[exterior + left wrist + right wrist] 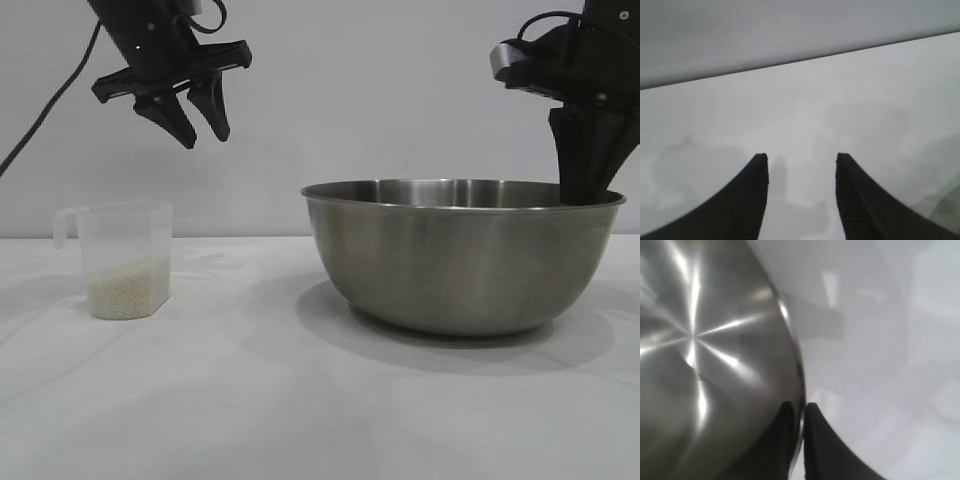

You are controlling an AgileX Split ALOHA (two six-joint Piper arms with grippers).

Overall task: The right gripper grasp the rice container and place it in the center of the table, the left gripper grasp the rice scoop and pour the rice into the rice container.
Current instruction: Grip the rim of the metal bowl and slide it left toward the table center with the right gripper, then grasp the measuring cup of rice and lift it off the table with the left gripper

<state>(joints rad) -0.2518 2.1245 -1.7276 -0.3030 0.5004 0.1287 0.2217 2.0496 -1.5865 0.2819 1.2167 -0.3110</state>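
The bowl (462,258) is being pinched at its rim by the right gripper (802,412), while the cup (124,260) of rice (127,288) is being left untouched below the spread left gripper (193,117).

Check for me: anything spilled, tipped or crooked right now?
Nothing stands out. The rice scoop stands upright with the rice inside; the rice container sits level, its rim pinched by the right gripper. The left gripper hangs open above the scoop.
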